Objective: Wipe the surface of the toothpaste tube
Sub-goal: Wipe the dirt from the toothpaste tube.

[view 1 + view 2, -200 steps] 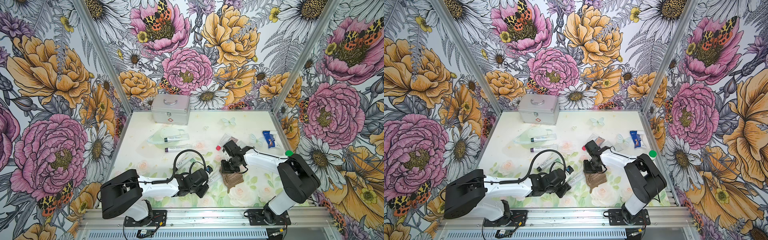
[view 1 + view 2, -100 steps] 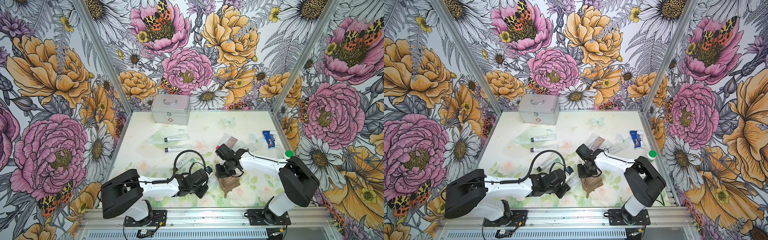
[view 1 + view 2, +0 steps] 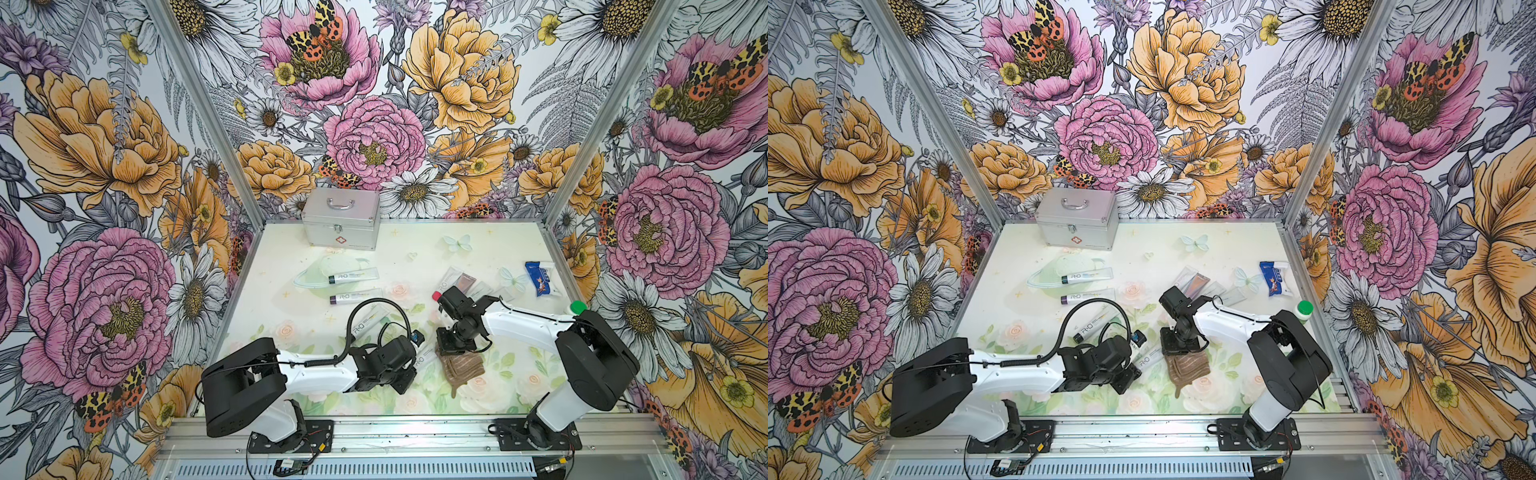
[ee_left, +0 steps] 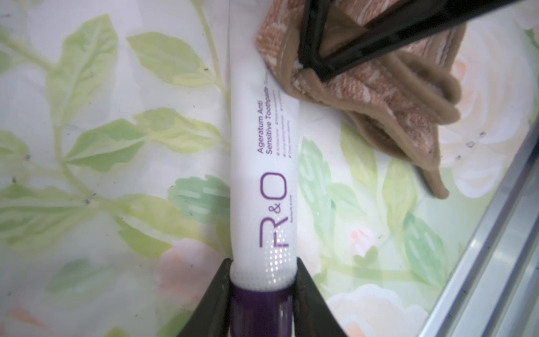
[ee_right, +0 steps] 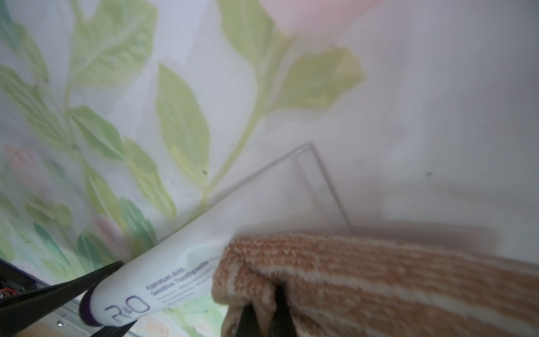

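On bench (image 3: 415,237), front-centre, both arms meet.

Right pincer (image 5: 265,315) is clenched on cloth (image 5: 379,277), a brown striped bunch that spills out from its jaws.

Left pincer (image 4: 264,271) is clenched on tube (image 4: 264,175), jaws either side where the white body meets the purple cap (image 4: 261,309). Tube runs straight out ahead of left pincer, with the flat tail end farthest from it. It looks to lie along the bench; can't tell if the cap end is lifted. Spare tubes (image 3: 353,276) lie well beyond left pincer, not in play.

Contact: cloth edge touches tube on the small-print stretch, out ahead of left pincer and right beside right pincer. The logo stretch next to left pincer is bare of cloth.

Progress, my read: setup is done, with tube pinned, cloth in grip and cloth on tube. Wiping is at most partway. No dirt is visible, so can't tell what's already clean.

Left to do: stroke cloth along the logo stretch toward left pincer, then do the tail, sides and underside. The bit under left pincer's jaws is unreachable without a regrip.
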`<action>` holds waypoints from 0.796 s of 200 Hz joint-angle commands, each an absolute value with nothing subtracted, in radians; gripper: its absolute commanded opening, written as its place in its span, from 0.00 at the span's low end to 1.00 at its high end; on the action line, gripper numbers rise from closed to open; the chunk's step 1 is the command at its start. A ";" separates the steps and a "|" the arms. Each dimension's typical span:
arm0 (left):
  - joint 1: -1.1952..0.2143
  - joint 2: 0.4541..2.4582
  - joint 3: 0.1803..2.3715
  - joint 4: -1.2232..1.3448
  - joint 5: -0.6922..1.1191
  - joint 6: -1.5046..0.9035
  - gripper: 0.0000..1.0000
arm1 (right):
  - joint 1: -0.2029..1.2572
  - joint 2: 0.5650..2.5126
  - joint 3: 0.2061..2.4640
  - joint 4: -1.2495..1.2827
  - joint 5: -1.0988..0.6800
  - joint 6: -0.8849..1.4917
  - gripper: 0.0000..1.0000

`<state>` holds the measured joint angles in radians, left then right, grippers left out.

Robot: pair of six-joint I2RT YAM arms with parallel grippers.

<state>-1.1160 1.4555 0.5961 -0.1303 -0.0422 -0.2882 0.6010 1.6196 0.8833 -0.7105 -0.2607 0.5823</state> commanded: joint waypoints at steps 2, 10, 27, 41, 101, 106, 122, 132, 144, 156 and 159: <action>-1.105 1.421 0.589 -0.108 -0.069 -0.295 0.33 | 0.550 1.681 0.848 -0.763 -0.146 0.522 0.00; -1.105 1.420 0.589 -0.108 -0.069 -0.295 0.33 | 0.541 1.684 0.855 -0.762 -0.146 0.519 0.00; -1.103 1.429 0.593 -0.106 -0.063 -0.295 0.33 | 0.540 1.675 0.878 -0.765 -0.162 0.520 0.00; -1.103 1.434 0.595 -0.106 -0.061 -0.295 0.33 | 0.540 1.651 0.906 -0.776 -0.177 0.526 0.00; -1.103 1.445 0.601 -0.104 -0.060 -0.293 0.33 | 0.542 1.658 1.072 -0.841 -0.185 0.513 0.00; -1.103 1.446 0.601 -0.103 -0.060 -0.294 0.33 | 0.543 1.674 1.081 -0.841 -0.184 0.510 0.00; -1.103 1.448 0.601 -0.100 -0.060 -0.295 0.33 | 0.551 1.718 1.113 -0.839 -0.174 0.507 0.00; -1.103 1.448 0.601 -0.098 -0.060 -0.297 0.33 | 0.559 1.745 1.129 -0.838 -0.165 0.503 0.00; -1.103 1.447 0.600 -0.098 -0.061 -0.296 0.33 | 0.569 1.776 1.141 -0.834 -0.158 0.502 0.00; -1.104 1.447 0.600 -0.098 -0.061 -0.297 0.33 | 0.586 1.795 1.146 -0.828 -0.159 0.507 0.00; -1.103 1.448 0.600 -0.098 -0.060 -0.296 0.33 | 0.592 1.797 1.145 -0.826 -0.161 0.508 0.00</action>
